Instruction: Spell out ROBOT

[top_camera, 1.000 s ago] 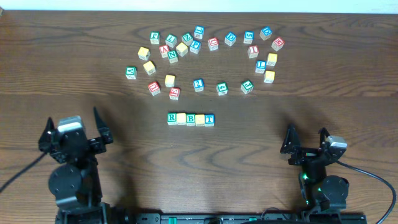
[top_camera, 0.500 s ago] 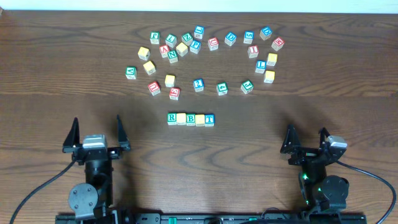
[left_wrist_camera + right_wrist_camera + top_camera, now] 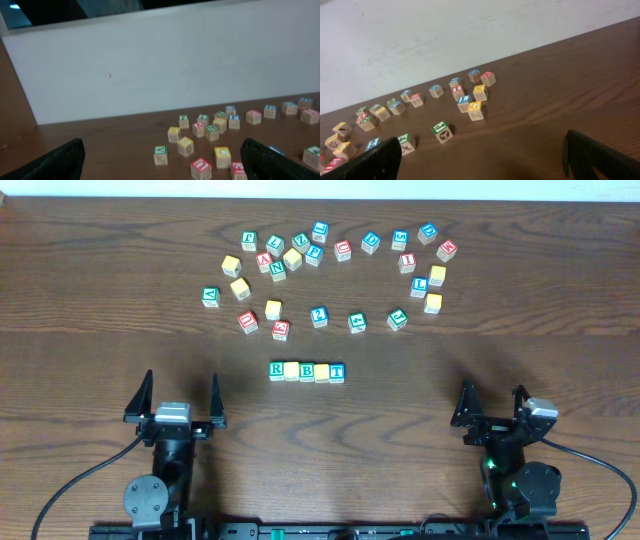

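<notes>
A row of five letter blocks (image 3: 307, 371) lies at the table's middle, reading R, a yellow-topped block, B, a yellow-topped block, T. Many loose letter blocks (image 3: 330, 275) are scattered behind it; they also show in the left wrist view (image 3: 220, 135) and the right wrist view (image 3: 440, 107). My left gripper (image 3: 175, 397) is open and empty near the front edge, left of the row. My right gripper (image 3: 492, 405) is open and empty at the front right.
A white wall (image 3: 160, 65) stands behind the table's far edge. Cables run from both grippers down and outward past the arms.
My left arm has swung right along the front edge and now faces the blocks. The right arm and the blocks have not moved.
</notes>
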Motion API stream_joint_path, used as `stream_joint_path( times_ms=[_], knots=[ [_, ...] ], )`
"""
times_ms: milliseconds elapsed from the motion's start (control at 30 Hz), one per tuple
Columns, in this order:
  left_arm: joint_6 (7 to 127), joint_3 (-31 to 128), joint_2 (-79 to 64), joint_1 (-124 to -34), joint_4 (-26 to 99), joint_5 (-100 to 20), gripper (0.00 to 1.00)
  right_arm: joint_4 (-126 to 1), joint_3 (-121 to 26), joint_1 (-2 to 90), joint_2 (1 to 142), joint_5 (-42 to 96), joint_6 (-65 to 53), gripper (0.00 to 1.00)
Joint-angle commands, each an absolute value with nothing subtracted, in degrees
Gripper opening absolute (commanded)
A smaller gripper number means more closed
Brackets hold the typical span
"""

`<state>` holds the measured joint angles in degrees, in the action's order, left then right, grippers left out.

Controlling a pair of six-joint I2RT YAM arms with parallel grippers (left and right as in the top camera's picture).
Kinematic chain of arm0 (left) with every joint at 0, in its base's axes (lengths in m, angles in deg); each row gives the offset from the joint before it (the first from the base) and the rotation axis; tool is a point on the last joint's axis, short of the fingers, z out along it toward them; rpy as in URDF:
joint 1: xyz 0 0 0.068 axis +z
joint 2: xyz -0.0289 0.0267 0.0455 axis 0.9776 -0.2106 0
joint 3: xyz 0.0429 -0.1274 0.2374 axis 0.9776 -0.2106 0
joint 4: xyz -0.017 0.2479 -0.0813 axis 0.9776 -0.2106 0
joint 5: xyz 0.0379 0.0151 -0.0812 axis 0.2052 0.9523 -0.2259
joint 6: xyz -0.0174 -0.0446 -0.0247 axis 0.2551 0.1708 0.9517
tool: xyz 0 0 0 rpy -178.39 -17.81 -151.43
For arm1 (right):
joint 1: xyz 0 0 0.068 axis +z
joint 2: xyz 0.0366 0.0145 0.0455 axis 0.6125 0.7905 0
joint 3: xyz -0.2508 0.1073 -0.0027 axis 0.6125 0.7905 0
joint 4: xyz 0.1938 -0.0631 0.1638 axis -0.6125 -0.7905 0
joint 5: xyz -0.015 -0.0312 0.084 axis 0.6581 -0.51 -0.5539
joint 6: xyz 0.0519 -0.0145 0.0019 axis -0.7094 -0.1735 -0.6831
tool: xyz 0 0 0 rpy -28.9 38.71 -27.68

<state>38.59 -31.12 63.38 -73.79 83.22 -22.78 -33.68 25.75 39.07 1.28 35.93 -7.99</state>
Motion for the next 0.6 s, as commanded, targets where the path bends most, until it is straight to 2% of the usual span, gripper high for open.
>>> stream_joint_path(
  times_ms=[0, 233, 567],
  knots=[
    [38.9, -31.2, 64.0, -74.0, 81.3, -23.9, 0.97, -33.9, 25.8, 38.6, 0.9, 35.8, -8.6, 0.99],
    [38.9, -31.2, 64.0, -73.9, 67.4, -23.9, 0.98, -33.9, 25.8, 38.6, 0.9, 35.8, -8.6, 0.99],
    [38.9, -31.2, 64.0, -74.0, 67.5, -23.7, 0.98, -33.9, 25.8, 38.6, 0.9, 35.8, -8.6, 0.99]
  ],
)
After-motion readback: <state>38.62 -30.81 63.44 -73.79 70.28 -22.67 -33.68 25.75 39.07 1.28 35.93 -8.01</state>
